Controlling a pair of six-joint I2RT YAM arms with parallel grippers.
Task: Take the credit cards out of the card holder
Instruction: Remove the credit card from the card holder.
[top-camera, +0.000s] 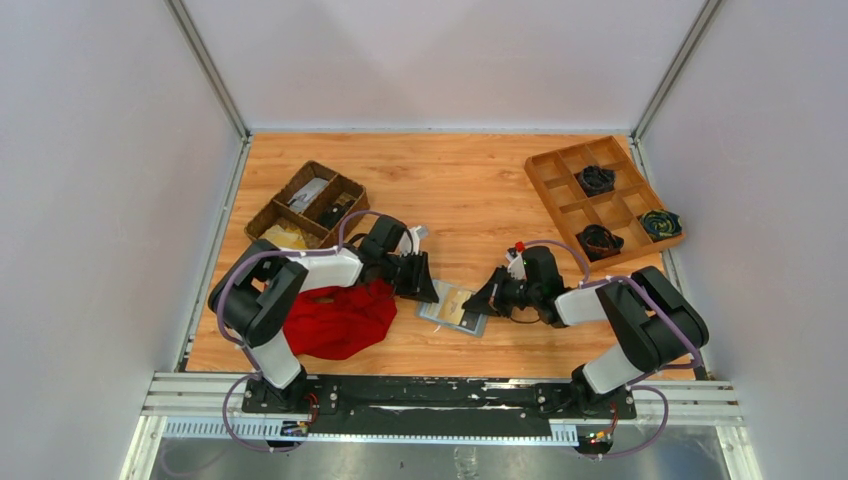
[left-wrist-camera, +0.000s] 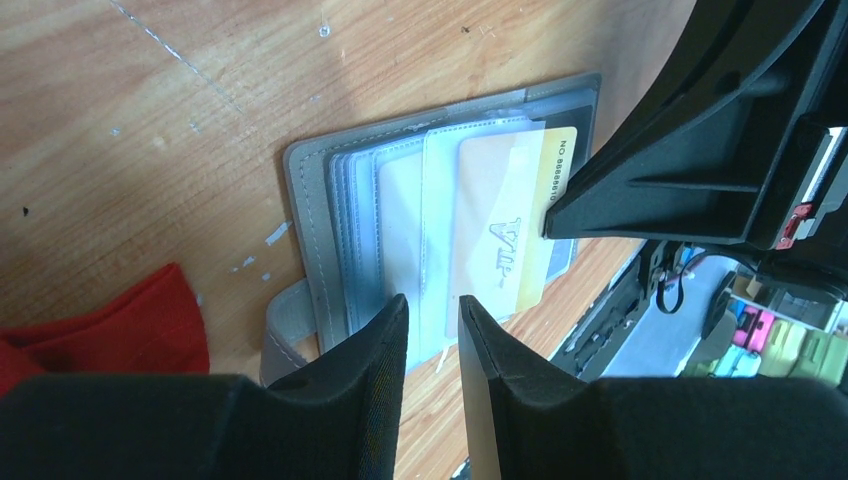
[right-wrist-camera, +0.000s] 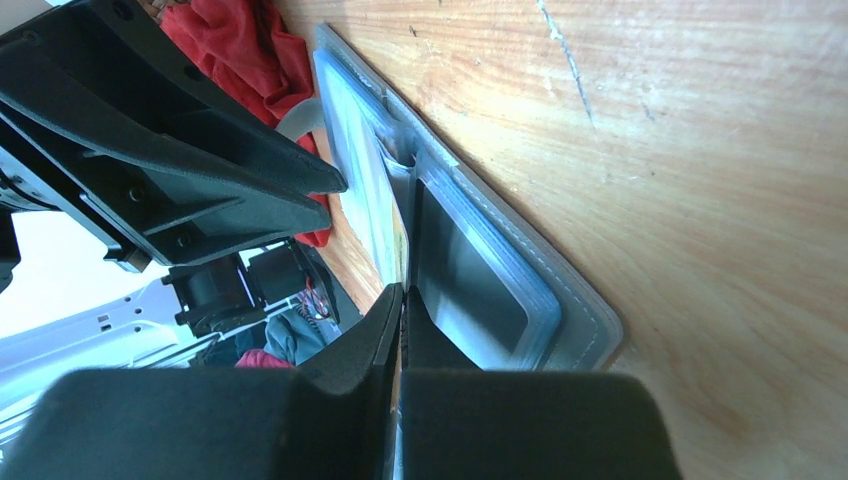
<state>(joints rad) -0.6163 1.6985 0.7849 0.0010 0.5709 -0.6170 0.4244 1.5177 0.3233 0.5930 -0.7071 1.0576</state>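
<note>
Grey bifold card holder (top-camera: 455, 307) lies open on wooden bench (top-camera: 470, 190), beside red cloth (top-camera: 340, 318). Left tool (left-wrist-camera: 432, 318) part-spread over its clear sleeves, near edge. Right tool (right-wrist-camera: 400, 305) pressed together, pinching yellow VIP credit card (left-wrist-camera: 505, 230) edge, card still partly in its sleeve.

A lab test cell: plain grey panel walls (top-camera: 90, 200) on aluminium posts box in a wood-grain tabletop (top-camera: 450, 190), and two cabled robot arms are bolted to a metal rail (top-camera: 440, 395) at six o'clock.
</note>
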